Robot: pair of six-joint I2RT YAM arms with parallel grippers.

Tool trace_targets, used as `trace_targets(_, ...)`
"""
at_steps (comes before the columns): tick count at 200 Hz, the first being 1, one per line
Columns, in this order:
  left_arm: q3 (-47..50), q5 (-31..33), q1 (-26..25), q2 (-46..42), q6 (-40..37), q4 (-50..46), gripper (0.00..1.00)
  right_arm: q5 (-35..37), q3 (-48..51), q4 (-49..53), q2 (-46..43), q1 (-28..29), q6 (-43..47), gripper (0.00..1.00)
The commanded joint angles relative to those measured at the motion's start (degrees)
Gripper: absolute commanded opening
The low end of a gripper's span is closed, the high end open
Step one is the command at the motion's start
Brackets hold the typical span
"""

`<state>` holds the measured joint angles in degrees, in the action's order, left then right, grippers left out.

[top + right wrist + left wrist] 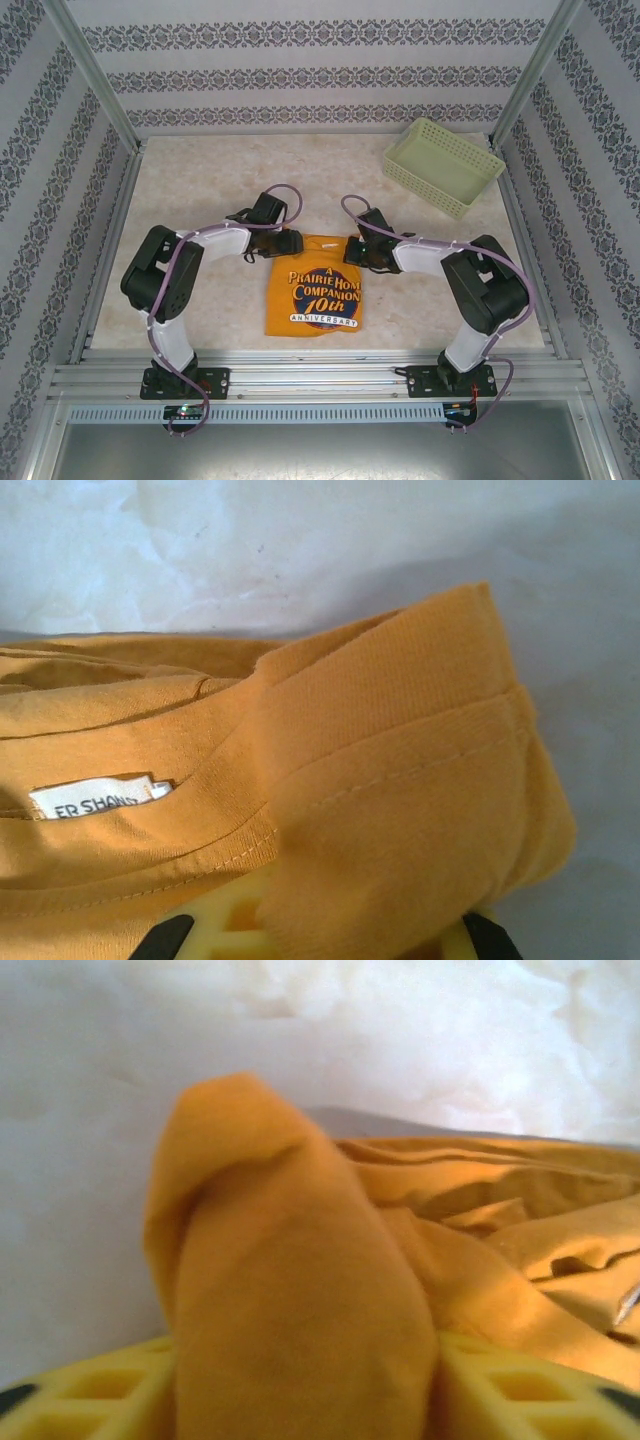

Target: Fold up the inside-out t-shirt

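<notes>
Both arms bend inward at the elbow, wrists low over the table (200,200). The left tool (293,243) and right tool (351,250) face each other across the far edge of the t-shirt (312,300). It lies folded between and just below them, dark print up. The right tool is clamped on a hemmed fold beside the neck label (95,798). Orange fabric bunches between the left tool's yellow jaws; I cannot tell whether they grip it.
</notes>
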<state>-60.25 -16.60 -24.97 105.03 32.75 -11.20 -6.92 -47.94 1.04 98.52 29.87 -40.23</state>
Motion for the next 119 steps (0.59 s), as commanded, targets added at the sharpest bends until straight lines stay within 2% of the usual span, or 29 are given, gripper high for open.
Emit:
trace_targets(1, 2.1, -7.5, -1.0, 1.8, 1.6, 7.5, 0.40, 0.7, -1.7, 0.4, 1.4, 0.9, -0.4, 0.01)
trace_targets(24, 5.3, -9.5, -0.9, -0.6, 3.3, 13.4, 0.21, 0.5, -2.2, 0.4, 1.6, 1.1, -0.6, 0.01)
trace_targets(59, 12.9, -5.7, -0.1, -9.4, 5.2, 19.3, 0.00, 1.3, -2.8, 1.9, -0.1, 1.1, 0.4, 0.00)
trace_targets(95, 22.4, 0.0, 0.6, -22.6, 6.0, 25.1, 0.00, 1.2, -2.6, 2.0, -4.3, 0.4, 2.6, 0.00)
trace_targets(119, 25.1, 0.5, 1.6, -28.1, 6.5, 28.9, 0.00, -2.7, -3.6, -0.4, -6.6, 0.0, 3.5, 0.00)
